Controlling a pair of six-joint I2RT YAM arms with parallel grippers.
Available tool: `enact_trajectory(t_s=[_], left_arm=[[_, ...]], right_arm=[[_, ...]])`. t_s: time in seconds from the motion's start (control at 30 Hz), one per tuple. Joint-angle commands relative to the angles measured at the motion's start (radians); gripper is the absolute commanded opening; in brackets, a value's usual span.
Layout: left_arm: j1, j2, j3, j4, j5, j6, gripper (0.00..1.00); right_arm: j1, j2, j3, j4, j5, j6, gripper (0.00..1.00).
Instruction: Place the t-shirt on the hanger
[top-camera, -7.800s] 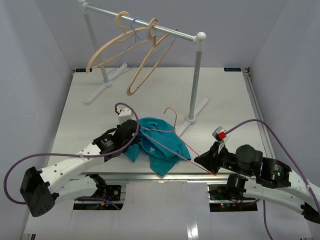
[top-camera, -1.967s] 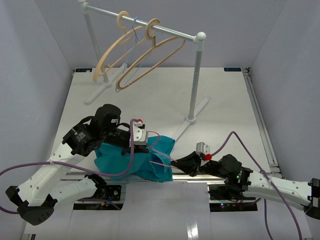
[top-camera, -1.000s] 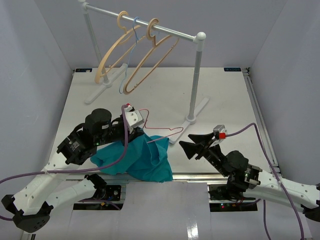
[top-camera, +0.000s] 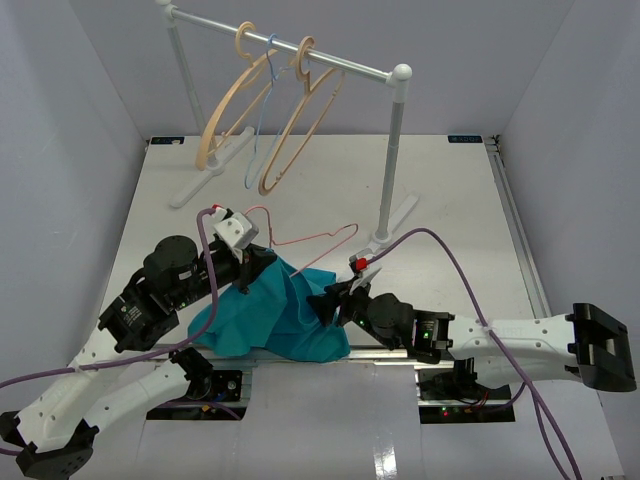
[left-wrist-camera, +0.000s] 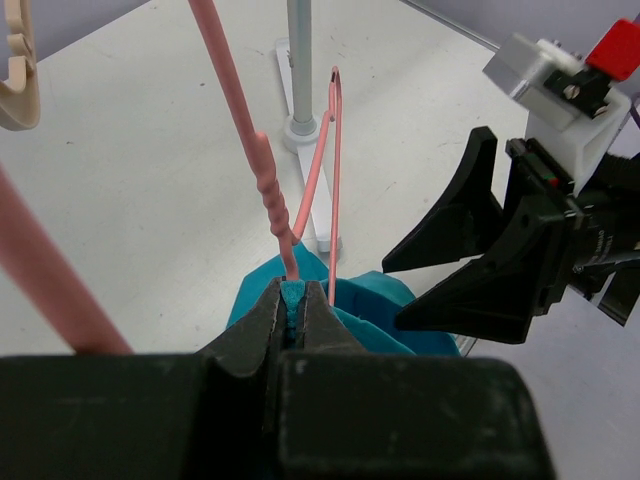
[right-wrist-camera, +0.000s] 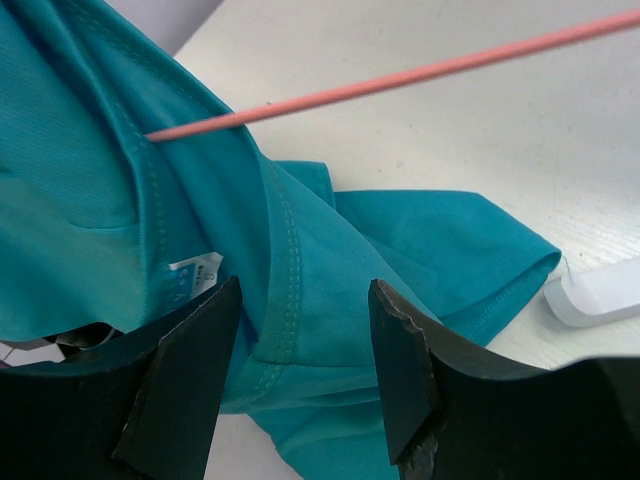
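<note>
The teal t-shirt (top-camera: 268, 318) hangs bunched from my left gripper (top-camera: 256, 266), whose jaws are shut on a fold of its fabric (left-wrist-camera: 292, 296). The pink hanger (top-camera: 305, 240) is raised off the table; its wire (left-wrist-camera: 268, 190) runs down into the fabric right at those jaw tips. My right gripper (top-camera: 330, 302) is open at the shirt's right side. In the right wrist view its fingers straddle the stitched collar edge (right-wrist-camera: 285, 300) without touching it, beside the white label (right-wrist-camera: 195, 277). The hanger's wire (right-wrist-camera: 400, 75) crosses above.
A white rack (top-camera: 391, 150) stands at the back with two beige hangers (top-camera: 290, 130) and a thin light-blue hanger (top-camera: 258, 120) on its bar. Its foot (top-camera: 392, 222) lies just behind the right gripper. The table's near edge (top-camera: 400, 352) is right under the shirt.
My right gripper has swung left and down to the shirt and opened, and is now closing. The left gripper has shifted slightly left and up, carrying shirt and hanger.
</note>
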Motion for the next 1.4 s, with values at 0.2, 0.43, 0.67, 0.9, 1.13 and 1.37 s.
enact_trajectory(t_s=[0.2,0.43,0.67,0.9,1.13,1.37], left_arm=[[-0.001,-0.013,-0.015,0.058,-0.028,-0.029,0.0],[-0.001,-0.047,-0.011,0.05,-0.055,-0.029,0.0],[-0.001,-0.068,0.01,0.008,0.086,-0.028,0.0],[-0.001,-0.086,0.013,-0.101,0.235,0.032,0.0],[-0.001,-0.097,-0.015,-0.127,0.23,0.091,0.0],[-0.001,-0.093,-0.048,-0.118,0.186,0.119,0.0]], right_arm=[[0.038,0.145,0.079,-0.028,0.142,0.108,0.58],[0.047,0.124,0.049,-0.118,0.233,0.183,0.17],[0.031,-0.032,-0.021,-0.188,0.407,0.161,0.08],[-0.112,-0.32,-0.041,-0.334,0.398,0.101,0.08],[-0.176,-0.459,0.009,-0.489,0.377,0.043,0.08],[-0.179,-0.476,0.084,-0.601,0.375,0.005,0.08]])
